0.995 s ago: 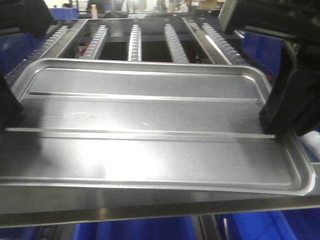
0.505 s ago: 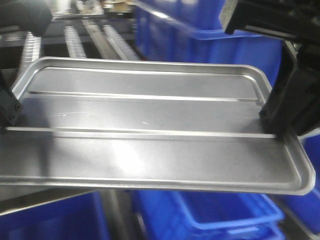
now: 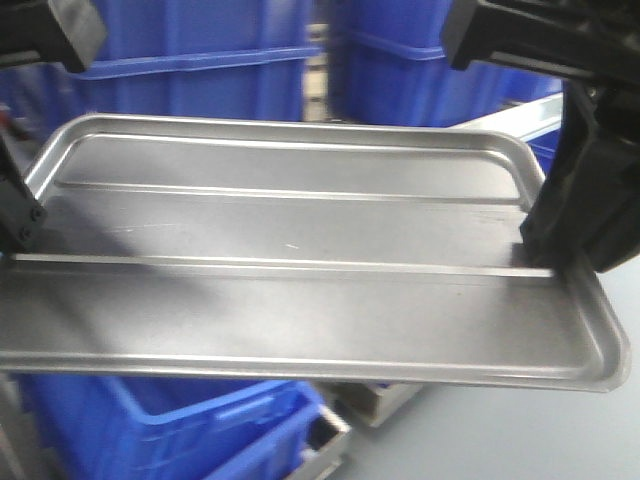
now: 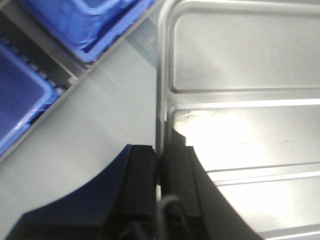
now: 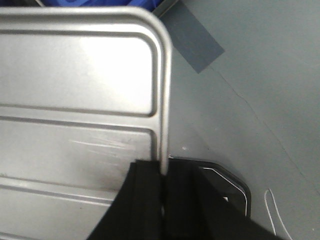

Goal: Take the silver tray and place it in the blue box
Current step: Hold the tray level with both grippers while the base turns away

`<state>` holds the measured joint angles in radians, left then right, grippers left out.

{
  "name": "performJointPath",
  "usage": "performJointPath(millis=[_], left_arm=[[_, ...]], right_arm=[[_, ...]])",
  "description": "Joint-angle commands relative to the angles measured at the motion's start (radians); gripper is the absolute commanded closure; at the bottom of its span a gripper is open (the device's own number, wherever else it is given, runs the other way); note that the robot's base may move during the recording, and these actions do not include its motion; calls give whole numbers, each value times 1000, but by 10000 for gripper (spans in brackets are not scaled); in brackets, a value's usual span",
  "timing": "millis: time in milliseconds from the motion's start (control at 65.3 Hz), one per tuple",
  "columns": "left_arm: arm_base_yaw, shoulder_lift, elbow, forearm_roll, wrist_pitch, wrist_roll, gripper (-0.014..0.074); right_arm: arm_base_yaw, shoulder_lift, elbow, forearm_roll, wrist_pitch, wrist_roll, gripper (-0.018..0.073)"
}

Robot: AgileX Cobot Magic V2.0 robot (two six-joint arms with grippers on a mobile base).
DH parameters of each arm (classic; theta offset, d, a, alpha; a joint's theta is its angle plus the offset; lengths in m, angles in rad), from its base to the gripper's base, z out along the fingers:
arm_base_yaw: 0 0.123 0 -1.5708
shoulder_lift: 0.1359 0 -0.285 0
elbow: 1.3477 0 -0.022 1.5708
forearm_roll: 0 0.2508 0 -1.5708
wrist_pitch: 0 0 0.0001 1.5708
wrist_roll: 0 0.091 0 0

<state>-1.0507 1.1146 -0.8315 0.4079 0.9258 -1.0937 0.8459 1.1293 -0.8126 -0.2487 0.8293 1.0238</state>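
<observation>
A silver tray (image 3: 300, 260) hangs level in the air, carried between two robot arms. The left gripper (image 4: 161, 155) is pinched tight on the rim of one short end. The right gripper (image 5: 164, 167) is pinched on the rim of the other. Each has one finger inside the rim and one outside, likely so the wide tray balances and cannot tip. A blue box (image 3: 150, 430) sits open below the tray's near left corner. More blue crates (image 3: 200, 60) stand stacked behind. The tray is not yet in the box.

Silver tray (image 3: 300, 260) shiny smooth metal; blue box (image 3: 150, 425) glossy plastic.
</observation>
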Motion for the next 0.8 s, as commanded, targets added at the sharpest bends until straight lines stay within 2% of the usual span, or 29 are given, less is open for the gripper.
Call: performJointPath(millis=[0,781], left_arm=[[12,-22,-20,73,73,0,610],[12,-22,-20,73,87,0,610]], right_arm=[[-8,-25,-22,-86,64,-11,510],[-9,-25,-22,-87,64,-11,510]])
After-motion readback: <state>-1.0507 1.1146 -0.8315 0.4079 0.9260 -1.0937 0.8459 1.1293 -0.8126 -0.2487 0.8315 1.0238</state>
